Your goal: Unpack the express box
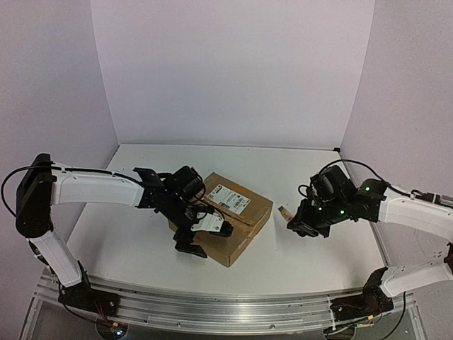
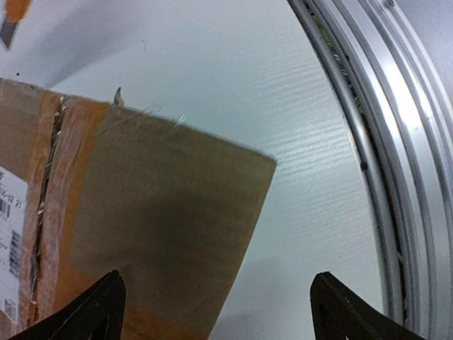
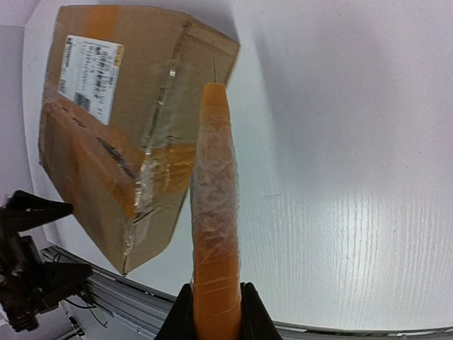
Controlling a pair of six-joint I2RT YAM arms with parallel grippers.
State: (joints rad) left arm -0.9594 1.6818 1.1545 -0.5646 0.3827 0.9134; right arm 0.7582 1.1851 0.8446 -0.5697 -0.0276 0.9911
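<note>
The express box [image 1: 233, 212] is a brown cardboard parcel with tan tape and a white barcode label [image 3: 88, 67], lying mid-table. My left gripper [image 1: 202, 241] hovers over its near corner, open. In the left wrist view the box [image 2: 163, 205] fills the left side, and its edge runs between the wide-apart fingers of the left gripper [image 2: 216, 312]. My right gripper [image 3: 216, 312] is shut on an orange utility knife [image 3: 216, 212] wrapped in clear film. The knife points toward the box [image 3: 113, 106] and stays off it. From above, the knife tip [image 1: 284, 211] sits just right of the box.
The aluminium rail [image 2: 368, 142] runs along the table's near edge, close to the box corner. White walls enclose the table on three sides. The left arm's black fingers [image 3: 28, 262] show at the lower left of the right wrist view.
</note>
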